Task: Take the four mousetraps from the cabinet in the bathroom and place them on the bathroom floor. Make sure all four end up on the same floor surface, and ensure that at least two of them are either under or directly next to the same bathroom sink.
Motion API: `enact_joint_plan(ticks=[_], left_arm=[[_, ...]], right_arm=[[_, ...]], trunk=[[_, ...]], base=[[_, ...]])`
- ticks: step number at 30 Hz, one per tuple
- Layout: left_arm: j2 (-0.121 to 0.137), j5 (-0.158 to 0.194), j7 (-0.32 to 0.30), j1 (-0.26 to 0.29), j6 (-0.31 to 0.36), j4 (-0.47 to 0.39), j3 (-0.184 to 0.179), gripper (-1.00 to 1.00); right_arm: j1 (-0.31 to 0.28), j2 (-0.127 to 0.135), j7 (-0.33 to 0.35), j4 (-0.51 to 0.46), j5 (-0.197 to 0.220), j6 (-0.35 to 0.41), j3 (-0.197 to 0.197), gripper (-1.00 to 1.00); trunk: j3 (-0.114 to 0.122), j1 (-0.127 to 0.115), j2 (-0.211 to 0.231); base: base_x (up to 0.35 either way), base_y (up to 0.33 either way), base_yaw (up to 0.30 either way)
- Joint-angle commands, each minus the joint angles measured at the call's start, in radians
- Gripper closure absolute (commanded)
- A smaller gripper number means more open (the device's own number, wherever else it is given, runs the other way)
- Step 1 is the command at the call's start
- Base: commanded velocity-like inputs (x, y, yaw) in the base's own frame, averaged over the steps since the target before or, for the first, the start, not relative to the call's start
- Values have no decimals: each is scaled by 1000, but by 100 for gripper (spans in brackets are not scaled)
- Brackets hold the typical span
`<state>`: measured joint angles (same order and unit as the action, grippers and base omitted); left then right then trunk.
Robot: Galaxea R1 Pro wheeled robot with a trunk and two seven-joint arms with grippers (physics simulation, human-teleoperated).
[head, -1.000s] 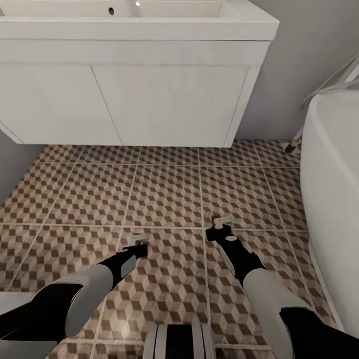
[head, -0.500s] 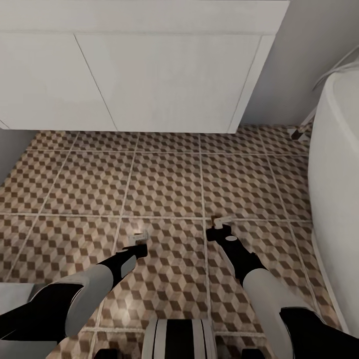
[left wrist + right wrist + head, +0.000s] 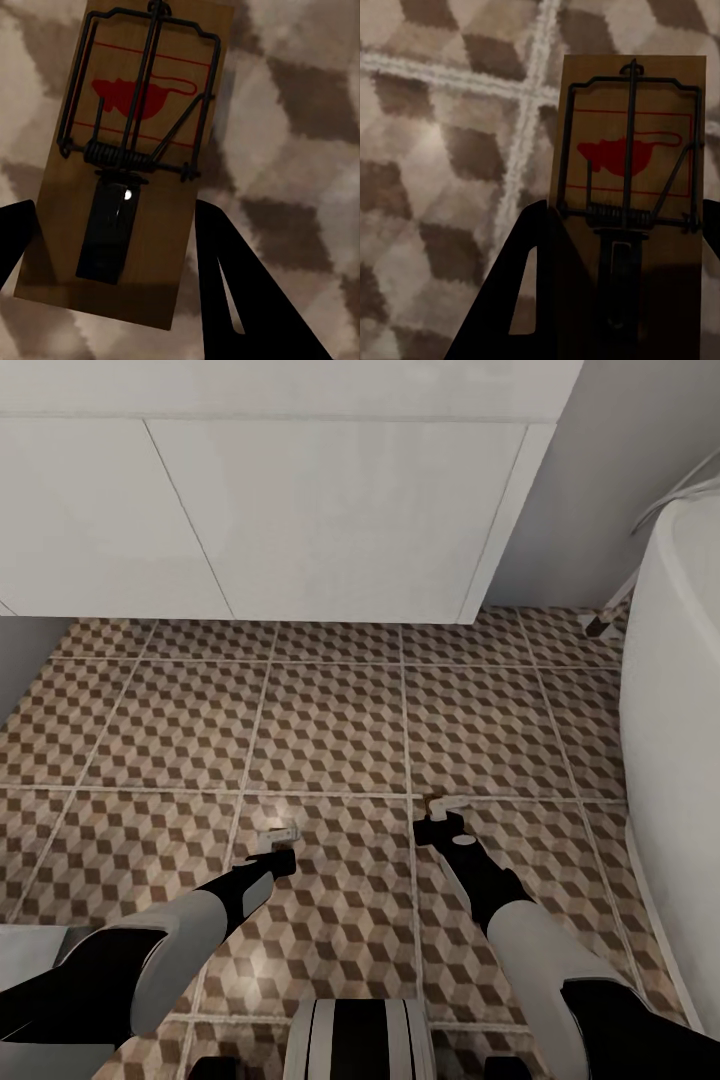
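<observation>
Two mousetraps are held just above the cube-patterned bathroom floor [image 3: 330,730]. My left gripper [image 3: 279,840] is shut on one mousetrap [image 3: 142,150], a brown board with a red mouse print and dark wire, gripped between black fingers [image 3: 225,285]. Shut in the same way, my right gripper [image 3: 440,807] holds a second mousetrap [image 3: 630,150] over a grout line. In the head view both traps are tiny tan bits at the fingertips. The white boxy sink [image 3: 300,510] hangs on the wall ahead, a few tiles beyond both grippers. The cabinet is in view.
A white bathtub [image 3: 680,760] runs along the right side close to my right arm, with a dark foot [image 3: 600,624] near the grey wall [image 3: 600,480]. My base [image 3: 360,1040] is at the bottom edge. Open tiles lie between the grippers and the sink.
The camera has tilted down and drawn closer, so the sink's basin top has left the picture. Both grippers keep their traps and their places.
</observation>
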<state>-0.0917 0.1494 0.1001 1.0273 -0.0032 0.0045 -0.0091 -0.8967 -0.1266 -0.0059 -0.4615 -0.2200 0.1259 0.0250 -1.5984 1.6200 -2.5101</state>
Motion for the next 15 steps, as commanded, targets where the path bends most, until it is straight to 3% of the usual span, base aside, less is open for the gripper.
enact_joint_plan(ticks=[1, 6, 15], left_arm=[[0, 4, 4, 0, 0, 1, -2, 100], [0, 4, 4, 0, 0, 1, -2, 100], [0, 4, 4, 0, 0, 1, -2, 100]], right_arm=[[0, -1, 0, -2, -10, 6, 3, 100], [2, -1, 0, -2, -10, 6, 3, 100], [6, -1, 0, -2, -10, 5, -38, 100]], trunk=[[-1, 0, 0], [-1, 0, 0], [-1, 0, 0]], base=[[0, 0, 0], [83, 10, 0], [296, 105, 0]])
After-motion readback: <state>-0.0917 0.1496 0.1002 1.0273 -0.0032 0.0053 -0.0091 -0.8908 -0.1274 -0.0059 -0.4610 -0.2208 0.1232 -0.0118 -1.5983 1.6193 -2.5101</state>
